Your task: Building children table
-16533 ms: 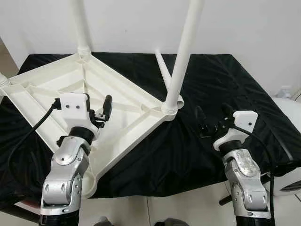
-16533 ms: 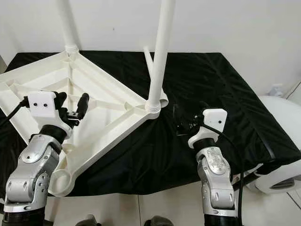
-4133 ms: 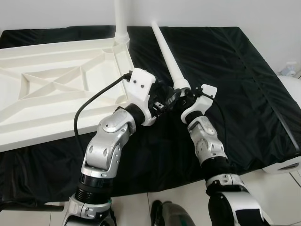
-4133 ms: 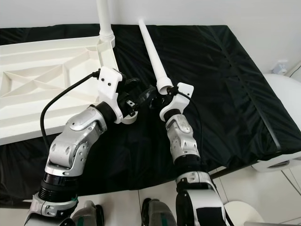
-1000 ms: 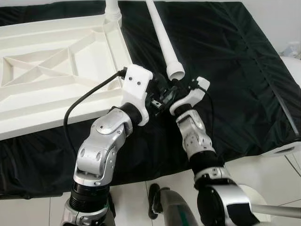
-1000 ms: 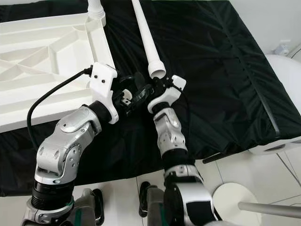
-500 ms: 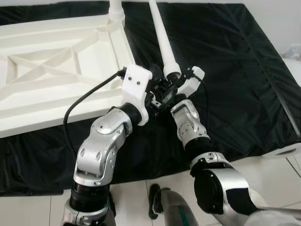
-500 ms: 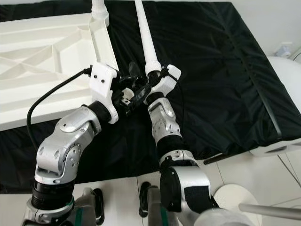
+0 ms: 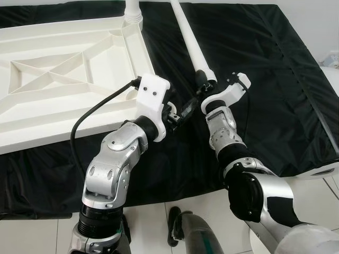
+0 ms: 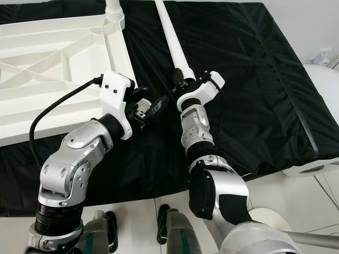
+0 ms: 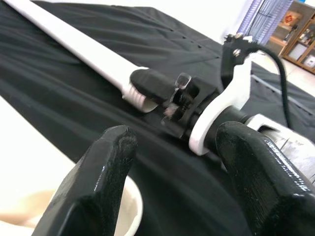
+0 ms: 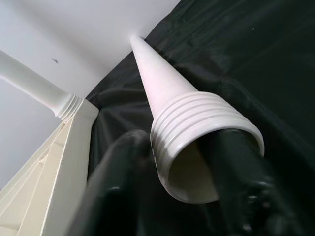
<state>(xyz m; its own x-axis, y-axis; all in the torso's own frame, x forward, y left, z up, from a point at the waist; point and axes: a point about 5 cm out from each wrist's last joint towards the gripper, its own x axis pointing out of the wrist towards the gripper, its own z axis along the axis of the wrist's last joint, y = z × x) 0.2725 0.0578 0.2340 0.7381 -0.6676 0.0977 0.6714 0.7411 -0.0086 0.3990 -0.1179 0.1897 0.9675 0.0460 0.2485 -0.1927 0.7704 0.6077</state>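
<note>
Two robot hands meet over a black cloth (image 9: 254,63) spread on the worktop. The right hand (image 9: 204,87) pinches the ribbed open end of a loose white table leg (image 9: 192,42), one finger outside the threads and, judging from the right wrist view, the other inside or tight against the far side. The leg lies on the cloth, pointing away toward the far wall. The left hand (image 9: 179,110) hovers just to its left with fingers (image 11: 98,167) spread, holding nothing, close to the near right corner of the upturned white tabletop (image 9: 63,79). One leg (image 9: 132,8) already stands screwed in at the tabletop's far right corner.

The step in hand appears to be lifting the loose leg to bring it to an empty socket. To do it well, the grip should stay firm on the threaded collar while the long tapered end swings clear of the cloth. The left hand could steady the shaft farther along, since a leg held at one end will likely droop or twist.

Half a second ago both hands were crowded together at the leg's end. Now the right hand has shifted to the right with the leg, and the left hand stands apart.
</note>
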